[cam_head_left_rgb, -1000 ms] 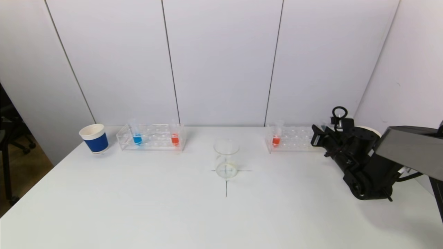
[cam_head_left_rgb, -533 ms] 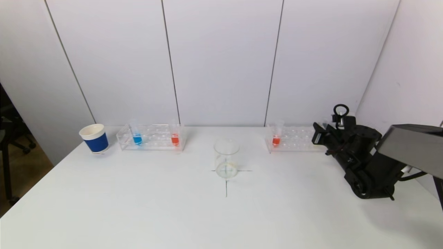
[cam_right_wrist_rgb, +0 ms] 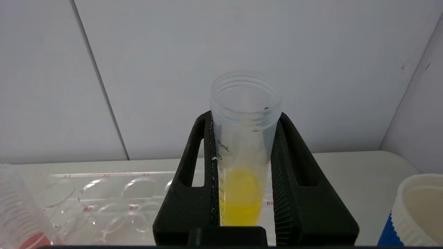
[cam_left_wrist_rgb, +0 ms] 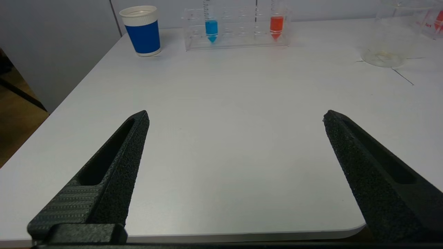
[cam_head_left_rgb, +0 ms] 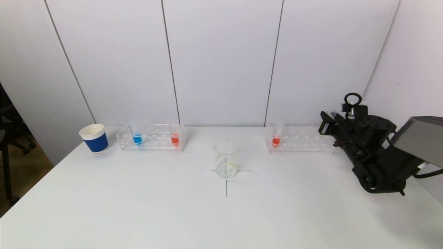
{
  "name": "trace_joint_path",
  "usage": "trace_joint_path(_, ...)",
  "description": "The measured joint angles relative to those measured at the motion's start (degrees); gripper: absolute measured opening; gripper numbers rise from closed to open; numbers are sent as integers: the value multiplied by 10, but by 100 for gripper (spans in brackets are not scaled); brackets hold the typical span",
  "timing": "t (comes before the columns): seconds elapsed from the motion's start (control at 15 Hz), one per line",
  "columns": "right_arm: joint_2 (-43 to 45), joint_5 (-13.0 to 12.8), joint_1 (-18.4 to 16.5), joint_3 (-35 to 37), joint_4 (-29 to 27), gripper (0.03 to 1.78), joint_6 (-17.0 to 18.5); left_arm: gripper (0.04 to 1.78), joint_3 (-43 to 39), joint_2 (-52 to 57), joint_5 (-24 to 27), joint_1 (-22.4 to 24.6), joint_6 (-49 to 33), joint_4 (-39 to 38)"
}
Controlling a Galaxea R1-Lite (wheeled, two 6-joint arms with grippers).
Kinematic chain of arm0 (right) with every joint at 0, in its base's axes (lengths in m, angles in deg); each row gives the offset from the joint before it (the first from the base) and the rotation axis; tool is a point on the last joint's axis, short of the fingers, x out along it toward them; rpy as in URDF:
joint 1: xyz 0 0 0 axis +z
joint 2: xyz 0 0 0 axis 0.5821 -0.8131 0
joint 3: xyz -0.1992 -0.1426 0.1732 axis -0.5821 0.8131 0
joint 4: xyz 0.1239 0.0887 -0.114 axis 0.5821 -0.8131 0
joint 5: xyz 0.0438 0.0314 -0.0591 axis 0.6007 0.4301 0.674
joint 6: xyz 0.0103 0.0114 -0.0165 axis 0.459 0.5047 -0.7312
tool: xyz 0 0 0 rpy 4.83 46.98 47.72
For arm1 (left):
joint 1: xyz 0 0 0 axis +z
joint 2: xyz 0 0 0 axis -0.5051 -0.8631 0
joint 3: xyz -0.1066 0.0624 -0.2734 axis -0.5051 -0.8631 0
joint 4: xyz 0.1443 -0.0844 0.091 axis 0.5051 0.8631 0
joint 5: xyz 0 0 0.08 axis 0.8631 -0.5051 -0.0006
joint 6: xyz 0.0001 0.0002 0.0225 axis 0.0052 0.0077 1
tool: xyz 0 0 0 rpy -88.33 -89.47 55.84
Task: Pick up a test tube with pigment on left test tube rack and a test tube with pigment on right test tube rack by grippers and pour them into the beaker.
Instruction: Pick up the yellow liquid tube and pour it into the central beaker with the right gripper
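Holding a test tube of yellow pigment (cam_right_wrist_rgb: 242, 162), the right gripper (cam_right_wrist_rgb: 242, 173) has its jaws clamped on the tube's sides, up over the right end of the right test tube rack (cam_head_left_rgb: 297, 140) near the table's (cam_head_left_rgb: 173, 207) back right corner. That rack has one tube of red pigment (cam_head_left_rgb: 276, 138) at its left end. A second blue-and-white paper cup (cam_right_wrist_rgb: 418, 211) shows just beside the gripper in the right wrist view. The left gripper (cam_left_wrist_rgb: 235, 116) hangs over the table's front edge, jaws spread wide with nothing between them. Along the back edge the left test tube rack (cam_head_left_rgb: 152, 137) holds a blue tube (cam_head_left_rgb: 137, 137) and a red tube (cam_head_left_rgb: 174, 137), with a blue paper cup (cam_head_left_rgb: 93, 138) just to its left. The glass beaker (cam_head_left_rgb: 226, 158) stands mid-table on a drawn cross mark (cam_head_left_rgb: 226, 183).
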Motion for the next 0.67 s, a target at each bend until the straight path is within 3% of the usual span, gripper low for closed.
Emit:
trace_joint_path(0.33,52,6,0,-4,-41,49,-8,176,0,0,0,0,0,0)
trace_joint_path(0.67,130,10,8,-19,-134,49,-16,176,0,0,0,0,0,0)
